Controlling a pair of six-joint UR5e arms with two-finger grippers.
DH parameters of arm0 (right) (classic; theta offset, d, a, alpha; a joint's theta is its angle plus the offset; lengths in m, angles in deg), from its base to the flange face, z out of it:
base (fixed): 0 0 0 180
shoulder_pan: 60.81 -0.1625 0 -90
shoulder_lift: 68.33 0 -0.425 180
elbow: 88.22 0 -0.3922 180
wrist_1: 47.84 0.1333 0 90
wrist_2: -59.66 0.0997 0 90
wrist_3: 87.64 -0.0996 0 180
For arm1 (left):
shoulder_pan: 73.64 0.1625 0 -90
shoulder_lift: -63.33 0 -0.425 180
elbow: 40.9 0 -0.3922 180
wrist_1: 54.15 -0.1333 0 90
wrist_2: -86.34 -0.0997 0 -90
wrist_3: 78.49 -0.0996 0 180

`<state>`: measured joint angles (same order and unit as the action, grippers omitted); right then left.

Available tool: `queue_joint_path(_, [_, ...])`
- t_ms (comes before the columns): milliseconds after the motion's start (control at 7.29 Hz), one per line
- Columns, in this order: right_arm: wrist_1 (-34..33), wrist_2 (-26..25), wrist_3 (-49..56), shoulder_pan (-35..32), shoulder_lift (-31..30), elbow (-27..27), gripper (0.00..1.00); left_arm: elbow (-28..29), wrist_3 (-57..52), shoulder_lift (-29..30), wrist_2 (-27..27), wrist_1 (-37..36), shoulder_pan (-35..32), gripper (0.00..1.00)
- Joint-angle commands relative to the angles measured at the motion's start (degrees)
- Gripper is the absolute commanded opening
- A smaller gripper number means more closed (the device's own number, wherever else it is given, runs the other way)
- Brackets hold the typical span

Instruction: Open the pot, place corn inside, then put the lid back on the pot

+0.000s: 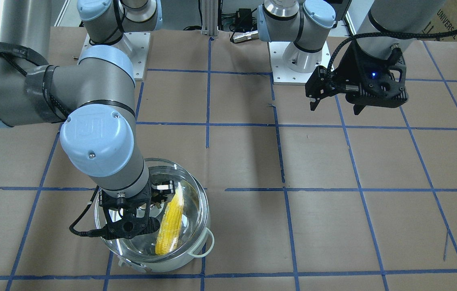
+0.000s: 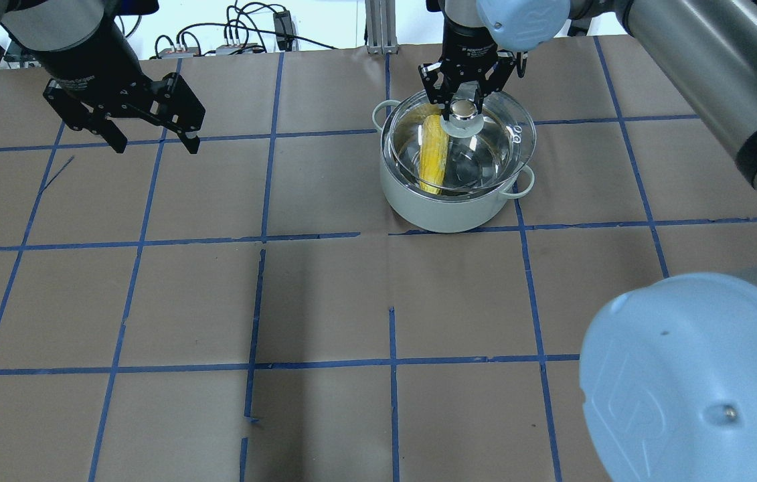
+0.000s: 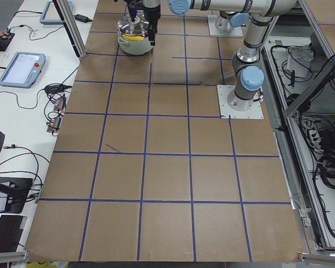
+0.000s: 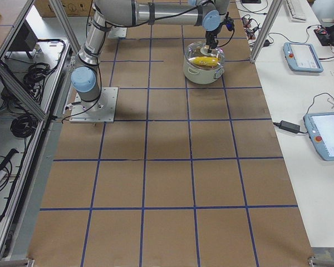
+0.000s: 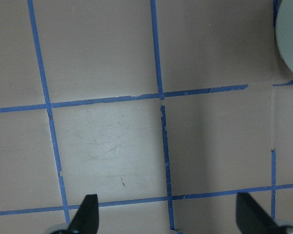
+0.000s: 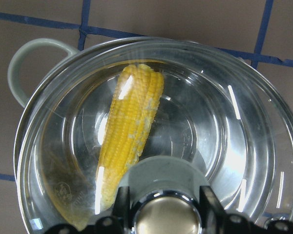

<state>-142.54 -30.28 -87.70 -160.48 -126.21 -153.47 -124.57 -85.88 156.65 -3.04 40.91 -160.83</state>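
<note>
One pot (image 2: 445, 207) is sitting on the table (image 2: 324, 301), with one corn ear (image 2: 433, 154) lying inside it. One glass lid (image 2: 495, 144) is covering the pot's mouth, slightly off-centre. The right gripper (image 2: 464, 110) is pinching the lid's knob (image 6: 168, 217) from above. The left gripper (image 2: 154, 145) is hanging well apart from the pot, fingers spread wide, holding nothing.

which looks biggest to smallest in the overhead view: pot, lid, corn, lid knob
1. pot, the largest, counting its wall and handles.
2. lid, almost as wide as the pot's rim, so a close second.
3. corn, shorter than the lid is wide.
4. knob, clearly the smallest.
</note>
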Motion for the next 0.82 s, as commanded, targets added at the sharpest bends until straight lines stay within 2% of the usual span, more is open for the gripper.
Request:
queue_joint_path(0, [0.0,0.0,-0.3,-0.1,0.1,0.2,0.32,-0.1,0.0,0.0,0.0,0.0,0.0,1.00])
queue_joint_path(685, [-0.2,0.9,-0.5,-0.4,0.3,0.6,0.33,0.0,0.0,0.2,0.0,0.0,0.0,1.00])
